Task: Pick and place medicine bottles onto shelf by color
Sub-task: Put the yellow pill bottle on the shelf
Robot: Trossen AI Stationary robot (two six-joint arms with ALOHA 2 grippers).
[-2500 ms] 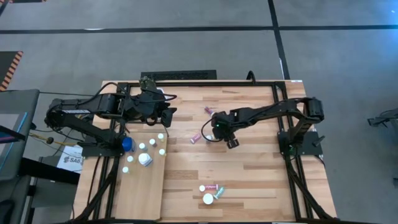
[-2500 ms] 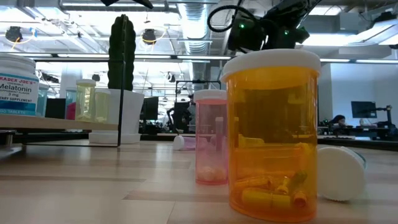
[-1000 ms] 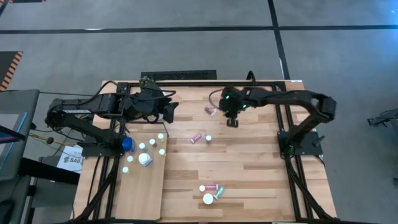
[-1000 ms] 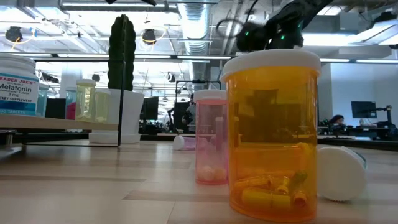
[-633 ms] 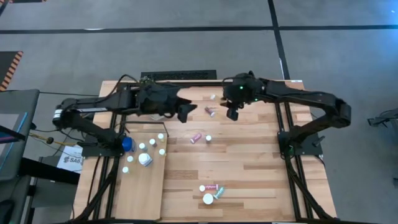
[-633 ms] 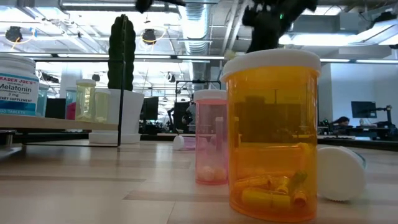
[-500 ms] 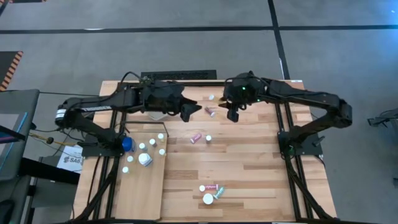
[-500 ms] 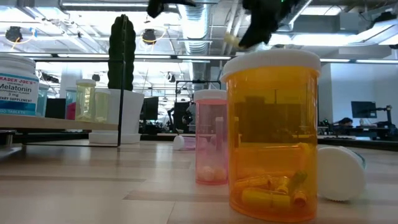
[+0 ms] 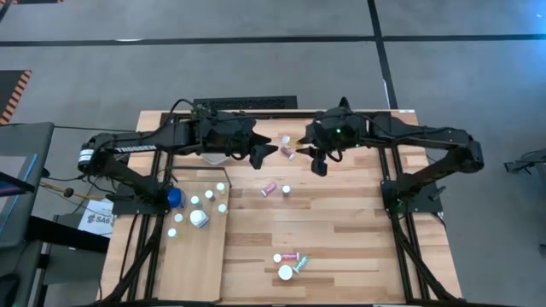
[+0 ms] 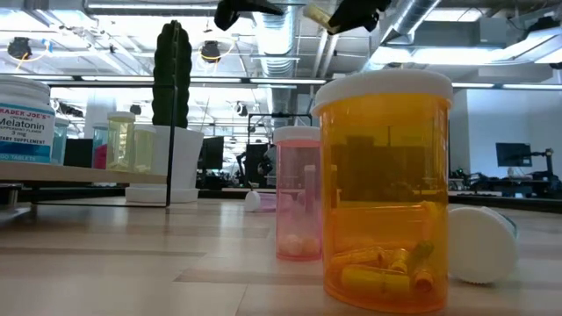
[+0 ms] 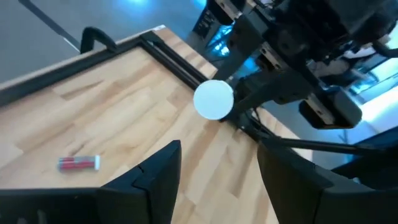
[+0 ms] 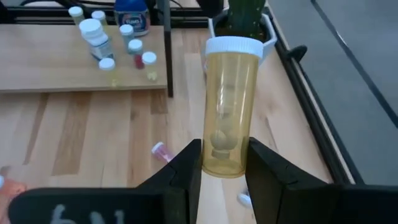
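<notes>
My right gripper [image 9: 300,147] hangs high over the far middle of the table, shut on a pale yellow medicine bottle [image 12: 227,99] with a white cap [image 9: 286,140]. My left gripper [image 9: 264,152] faces it from the left, open and empty. In the left wrist view the cap [image 11: 213,99] shows just beyond my left gripper [image 11: 217,165]. In the low view both grippers show at the top edge, left [image 10: 241,10] and right [image 10: 351,10]. The pale shelf [image 9: 192,256] lies at the near left with several bottles standing on it. My right gripper pinches the yellow bottle's bottom end [image 12: 225,165] between its two fingers. The fingers come from the table's right, slanting down, and lie along the bottle. The cap end sticks out past the fingertips toward the left arm. The bottle is lifted clear of the table.
A pink bottle [image 9: 289,153] lies under the grippers, and one more [image 9: 275,188] lies mid-table beside a standing bottle. A cluster [image 9: 290,263] sits near the front edge, close to the low camera. A cactus in a white pot [image 12: 245,15] and a blue-labelled bottle [image 9: 175,198] stand by the shelf.
My right gripper has risen well above the table with the yellow bottle, tipped from pointing down toward level, and drifted toward the table's far side. My left gripper has reached toward the table's right, stopping just short of the bottle's cap.
</notes>
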